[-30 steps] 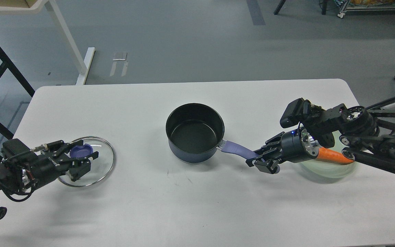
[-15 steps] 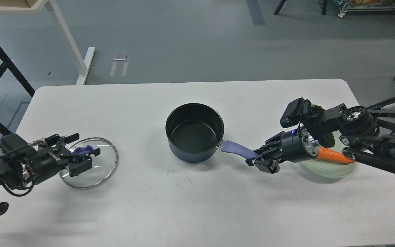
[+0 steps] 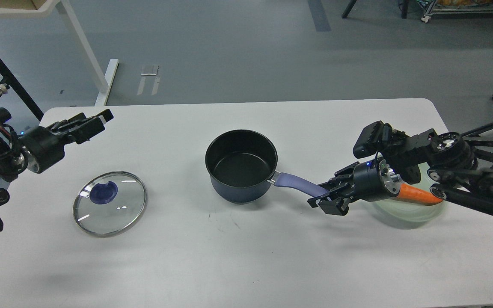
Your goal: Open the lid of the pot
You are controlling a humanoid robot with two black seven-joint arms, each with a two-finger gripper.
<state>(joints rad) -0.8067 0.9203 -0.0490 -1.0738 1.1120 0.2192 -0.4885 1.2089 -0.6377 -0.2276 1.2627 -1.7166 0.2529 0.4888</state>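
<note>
The dark blue pot (image 3: 241, 166) stands open in the middle of the white table (image 3: 246, 265), its purple handle (image 3: 298, 183) pointing right. The glass lid (image 3: 110, 202) with a blue knob (image 3: 104, 192) lies flat on the table at the left. My left gripper (image 3: 94, 122) is raised above the table's far left, well clear of the lid, fingers apart and empty. My right gripper (image 3: 330, 199) is shut on the end of the pot handle.
A pale green plate (image 3: 409, 211) with an orange carrot (image 3: 417, 194) sits at the right, partly hidden by my right arm. White table legs and a black rack stand on the floor beyond the far left edge.
My left gripper has let go of the lid knob and lifted up and back to the far left. The lid stays flat on the table. The pot shifted slightly.
</note>
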